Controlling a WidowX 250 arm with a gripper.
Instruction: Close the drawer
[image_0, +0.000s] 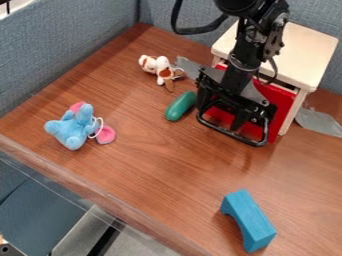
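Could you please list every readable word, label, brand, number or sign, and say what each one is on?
There are none to read: no print can be made out on the cabinet, the red drawer front, the blue block, the green toy or the blue plush.

This looks to me like a robotics lab, set up as a test station with playthings. My own jointed black arm (254, 42) hangs over a wood-grain tabletop (147, 170), and 2 blue-grey fabric partitions, 1 at the side (73, 45) and 1 at the back (314, 12), meet at a corner. Around me I see a small pale cabinet (304, 57) with a red front (277, 100), grey tape (319, 122) beside it, 2 soft toys, 1 blue (70, 129) and 1 white-and-brown (162, 67), and a blue arch block (250, 217).
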